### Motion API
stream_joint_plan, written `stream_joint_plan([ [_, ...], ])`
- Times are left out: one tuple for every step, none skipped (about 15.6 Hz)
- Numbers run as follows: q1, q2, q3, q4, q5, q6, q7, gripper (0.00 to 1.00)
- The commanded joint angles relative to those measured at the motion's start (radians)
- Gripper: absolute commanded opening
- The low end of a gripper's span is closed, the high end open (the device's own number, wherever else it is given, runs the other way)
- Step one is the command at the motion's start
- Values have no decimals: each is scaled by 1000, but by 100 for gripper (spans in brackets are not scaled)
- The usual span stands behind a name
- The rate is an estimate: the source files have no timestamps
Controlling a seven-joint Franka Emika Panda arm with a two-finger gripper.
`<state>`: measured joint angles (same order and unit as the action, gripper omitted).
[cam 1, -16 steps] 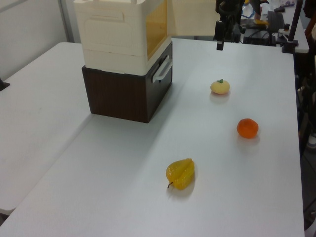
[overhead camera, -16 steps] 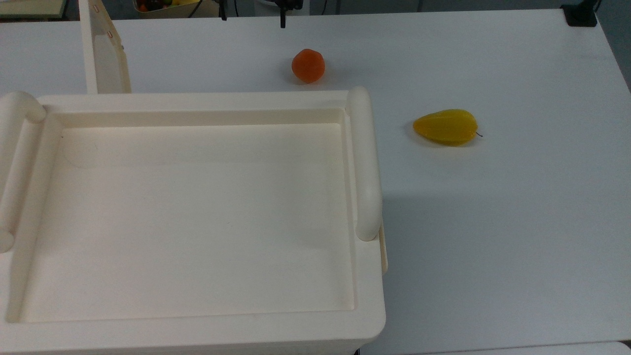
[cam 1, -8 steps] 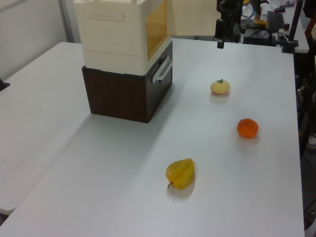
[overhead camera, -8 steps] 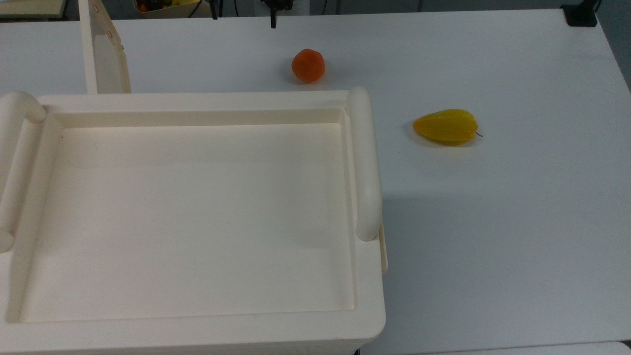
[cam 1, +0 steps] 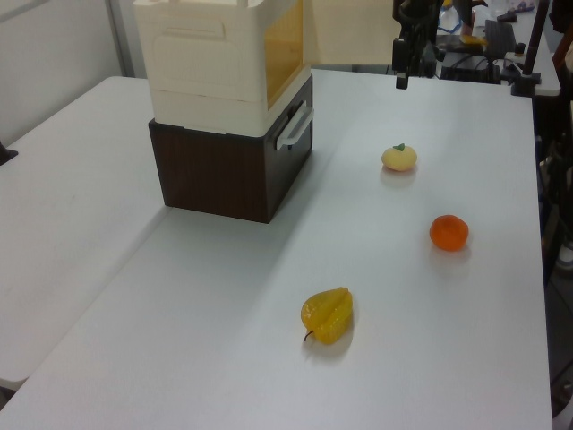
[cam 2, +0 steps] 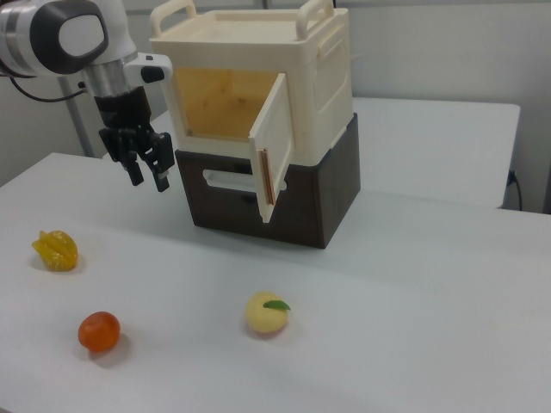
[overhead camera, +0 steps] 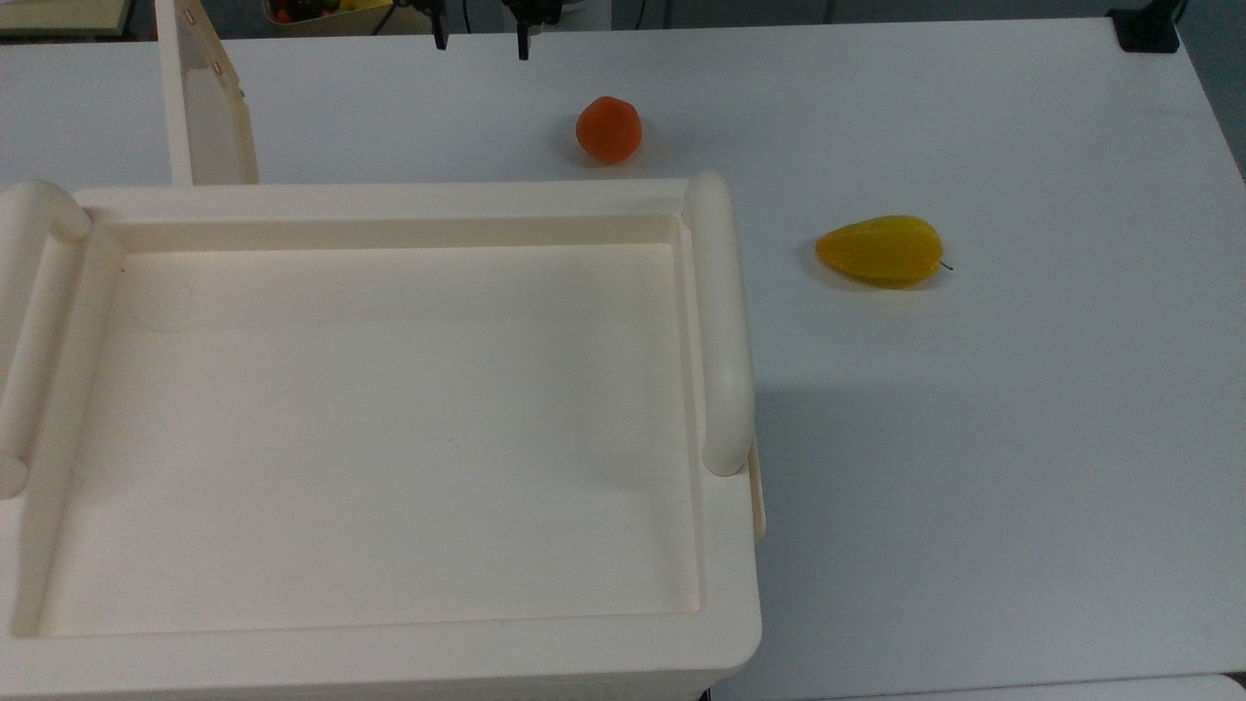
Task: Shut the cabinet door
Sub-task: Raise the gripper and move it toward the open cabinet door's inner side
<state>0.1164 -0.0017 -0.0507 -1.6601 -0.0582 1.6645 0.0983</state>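
Observation:
The cabinet [cam 2: 258, 69] is a cream unit standing on a dark brown base [cam 2: 284, 206]; its recessed top [overhead camera: 389, 428] fills the top view's lower left. The cabinet door [cam 2: 274, 146] stands swung wide open, showing the yellowish inside; the door [overhead camera: 209, 107] also rises at the top view's upper left, and the door [cam 1: 349, 36] shows behind the cabinet in the left view. My gripper [cam 2: 148, 179] hangs open and empty above the table, to the right view's left of the cabinet opening and apart from the door. The gripper [overhead camera: 480, 41] [cam 1: 403, 67] touches nothing.
On the white table [overhead camera: 973, 438] lie an orange fruit [overhead camera: 608, 129] [cam 2: 99, 331], a yellow ridged fruit [overhead camera: 881, 251] [cam 2: 56, 249] and a pale peach-like fruit [cam 2: 267, 314] [cam 1: 399, 158]. A drawer handle [cam 1: 294, 128] sticks out of the brown base.
My gripper has shifted a little toward the top view's left, and its two fingertips show closer together there. The door and the fruits have not moved.

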Motion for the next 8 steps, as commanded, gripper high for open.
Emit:
stream_joint_plan([
  [-6,-18,0,-15,1,0,-40,0],
  [-6,-18,0,-15,1,0,-46,0],
  [-7,-18,0,-15,1,1,-46,0],
  [-8,-18,-1,-15,1,1,-46,0],
  [-8,-18,-1,-14,1,1,-46,0],
  [-8,-18,-1,-13,1,1,-46,0],
  [-8,-20,-1,-13,0,1,-46,0],
  [-9,-20,-1,-10,0,1,-46,0],
])
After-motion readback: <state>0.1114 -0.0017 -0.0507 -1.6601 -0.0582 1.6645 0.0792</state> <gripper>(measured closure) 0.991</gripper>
